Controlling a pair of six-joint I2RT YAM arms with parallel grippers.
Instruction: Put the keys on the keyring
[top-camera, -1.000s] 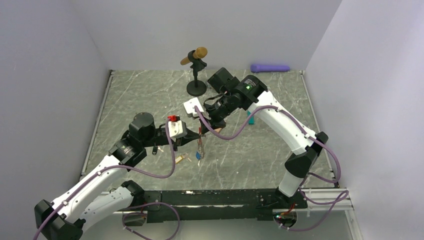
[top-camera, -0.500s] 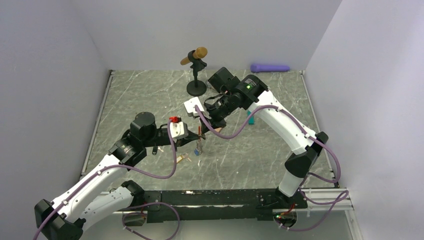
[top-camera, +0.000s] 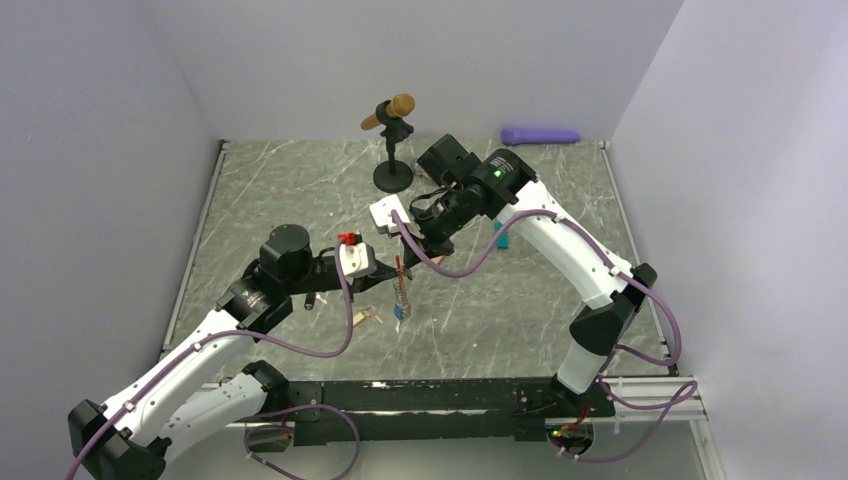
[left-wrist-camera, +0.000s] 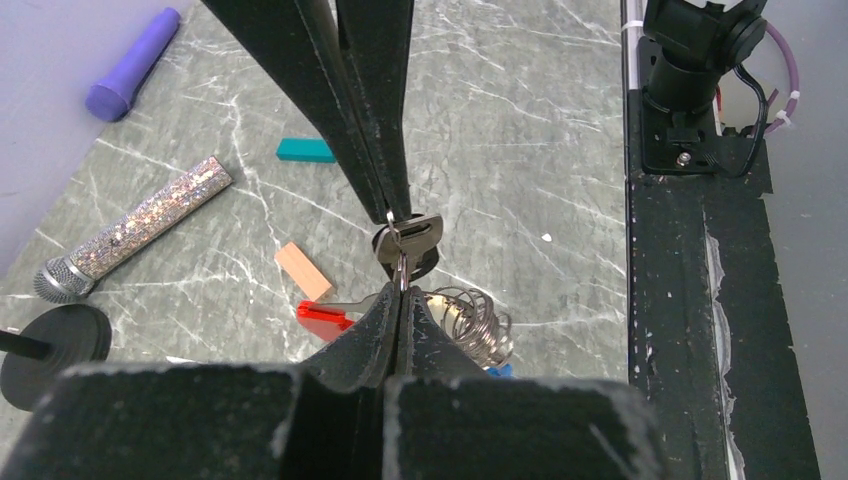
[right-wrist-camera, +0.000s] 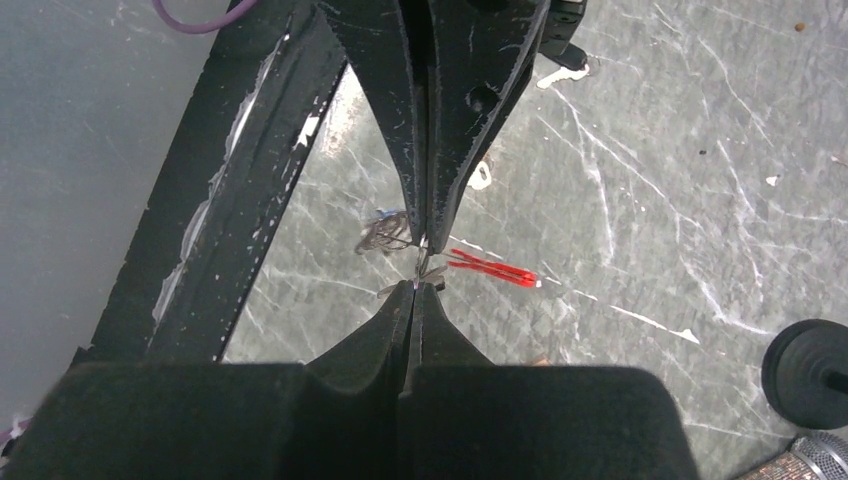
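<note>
Over the middle of the table my two grippers meet tip to tip. My left gripper is shut on the thin wire ring of the keyring, whose silvery coil and red clip hang just beyond its fingers. A blue tag dangles at the bottom of the coil. My right gripper is shut on that ring too, next to a black-headed key. Two more keys lie on the table: one with a yellow tag, one with a black tag.
A tan block, a teal block and a glittery microphone lie beyond the grippers. A microphone stand and a purple tube are at the back. The black frame runs along the near edge.
The hanging coil and blue tag rose a little, then dropped back. Both arms have barely shifted and both grips hold.
</note>
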